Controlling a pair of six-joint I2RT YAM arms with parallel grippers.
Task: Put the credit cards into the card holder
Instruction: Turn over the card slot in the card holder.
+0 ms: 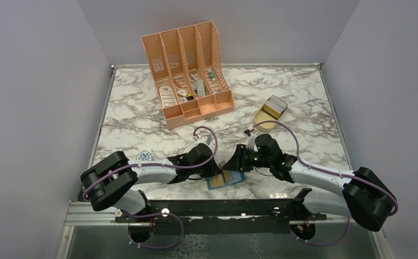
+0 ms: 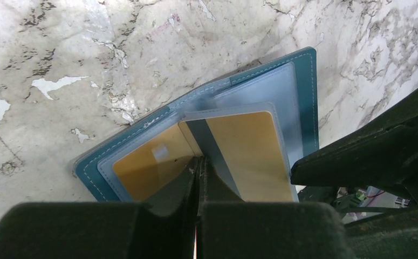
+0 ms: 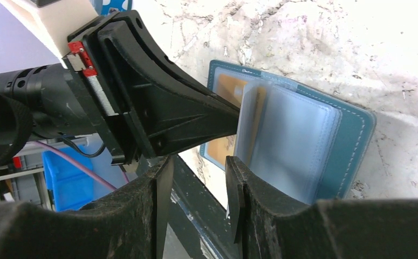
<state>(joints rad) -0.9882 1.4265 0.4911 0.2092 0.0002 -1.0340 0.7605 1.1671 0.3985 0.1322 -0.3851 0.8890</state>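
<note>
Card holder (image 2: 307,81): teal cover, leather-like, matt, with pale stitched edging. Inner sleeves (image 2: 279,89): clear plastic, glossy, slightly hazy. Credit cards (image 2: 247,154): smooth gold plastic, satin sheen; one bears a dark stripe. Left hand (image 2: 198,168): black plastic, matt, finely grained. Table (image 2: 88,43) beneath the hand: marble-patterned, smooth, glossy, with scuffed patches.

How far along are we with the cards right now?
Done: one gold card sits in a sleeve of the open holder. In hand: the left gripper is shut at the edge of a striped card in the next sleeve; fully seated or not, I cannot tell. The right gripper is open beside the holder. To do: a stack in the tray, apparently more cards.
</note>
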